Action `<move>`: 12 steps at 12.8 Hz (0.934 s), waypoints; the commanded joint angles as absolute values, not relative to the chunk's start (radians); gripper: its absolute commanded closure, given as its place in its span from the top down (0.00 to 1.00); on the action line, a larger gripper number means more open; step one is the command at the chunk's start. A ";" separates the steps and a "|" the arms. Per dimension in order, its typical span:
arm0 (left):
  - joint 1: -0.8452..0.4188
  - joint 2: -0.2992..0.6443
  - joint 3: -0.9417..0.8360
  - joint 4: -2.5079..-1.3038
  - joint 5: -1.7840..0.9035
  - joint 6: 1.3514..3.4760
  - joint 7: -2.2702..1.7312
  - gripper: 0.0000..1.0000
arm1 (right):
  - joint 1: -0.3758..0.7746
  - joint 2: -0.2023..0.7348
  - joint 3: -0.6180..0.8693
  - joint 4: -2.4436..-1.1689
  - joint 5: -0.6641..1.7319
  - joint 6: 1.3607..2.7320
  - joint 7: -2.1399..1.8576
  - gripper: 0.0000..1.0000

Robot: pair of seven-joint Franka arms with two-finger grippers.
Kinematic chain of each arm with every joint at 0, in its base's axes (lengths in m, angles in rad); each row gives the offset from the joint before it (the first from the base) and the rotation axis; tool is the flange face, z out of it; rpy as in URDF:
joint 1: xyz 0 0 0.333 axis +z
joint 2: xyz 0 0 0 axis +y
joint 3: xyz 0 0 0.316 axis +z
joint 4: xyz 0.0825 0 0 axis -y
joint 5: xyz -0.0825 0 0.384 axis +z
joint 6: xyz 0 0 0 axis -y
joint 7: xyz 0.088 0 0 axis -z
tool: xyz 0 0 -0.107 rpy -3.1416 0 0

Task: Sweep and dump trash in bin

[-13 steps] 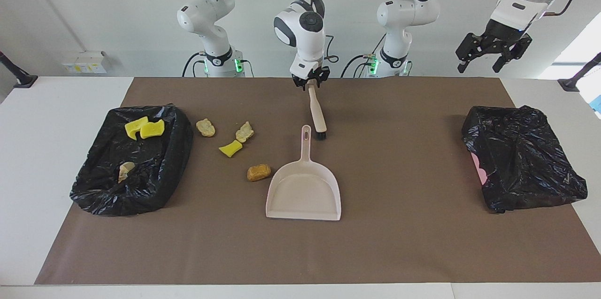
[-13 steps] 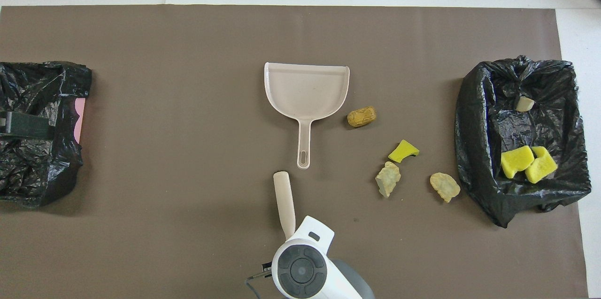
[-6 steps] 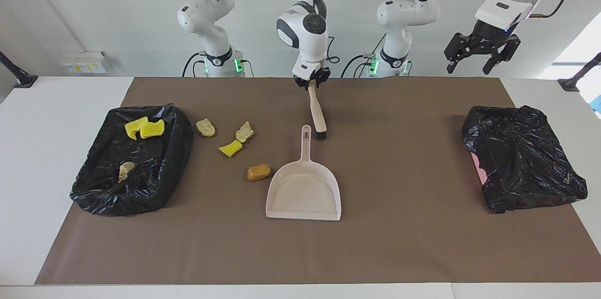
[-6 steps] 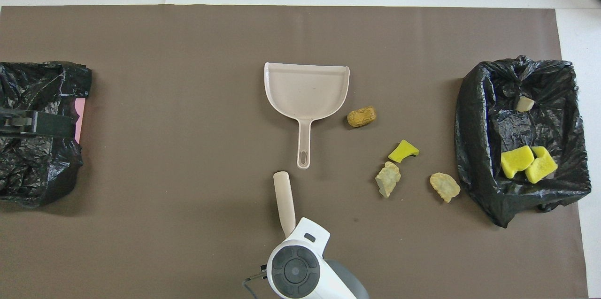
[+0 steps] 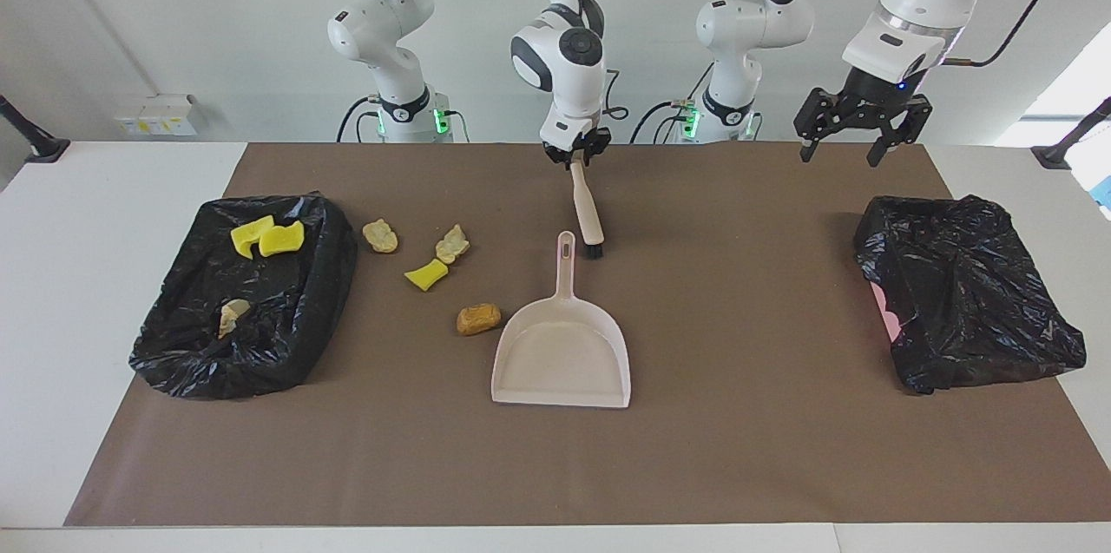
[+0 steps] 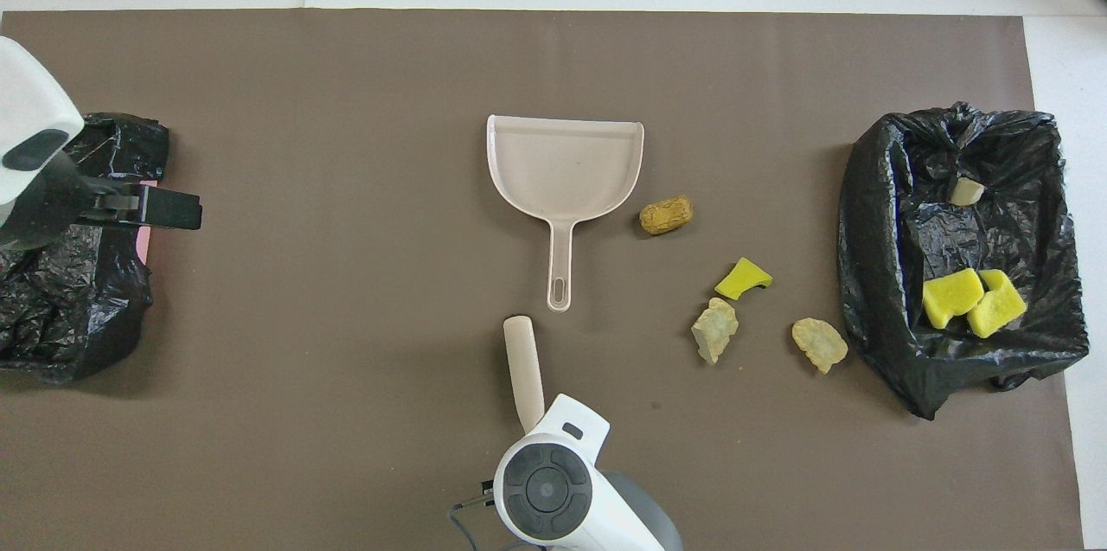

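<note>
Trash: four sponge scraps (image 5: 478, 319) loose on mat between dustpan (image 5: 562, 353) and bin (image 5: 174, 345) at right arm's end; three more inside bin. Likely light, soft, springy: sweep gently, or they roll.

Right gripper (image 5: 574, 155) closing on brush (image 5: 588, 214) handle tip.

Left gripper (image 5: 851, 128) released, raised near second bag (image 5: 963, 292).

No readable labels.

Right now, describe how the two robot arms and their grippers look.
Both arms are glossy white with rounded joint housings, black seams and black cables looping along them. Green lights glow at both bases. The right gripper is small and black below a white wrist with a dark round cap; the left gripper is black, with angular linked fingers under a white cylindrical wrist.
</note>
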State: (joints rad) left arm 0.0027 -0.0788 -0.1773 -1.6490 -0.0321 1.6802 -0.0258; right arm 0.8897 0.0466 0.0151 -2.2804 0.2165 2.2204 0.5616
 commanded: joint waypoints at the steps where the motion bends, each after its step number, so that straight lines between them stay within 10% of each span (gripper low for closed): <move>1: -0.034 -0.066 -0.166 -1.664 -0.052 1.748 -0.037 1.00 | 0.865 0.046 0.015 -2.252 0.207 2.180 0.581 0.41; 5: -0.069 -0.044 -0.166 -1.666 -0.052 1.764 -0.055 1.00 | 0.856 0.037 0.017 -2.240 0.207 2.146 0.577 0.00; 12: -0.113 -0.012 -0.166 -1.664 -0.066 1.839 -0.113 1.00 | 0.777 -0.060 0.008 -2.224 0.207 1.998 0.583 0.00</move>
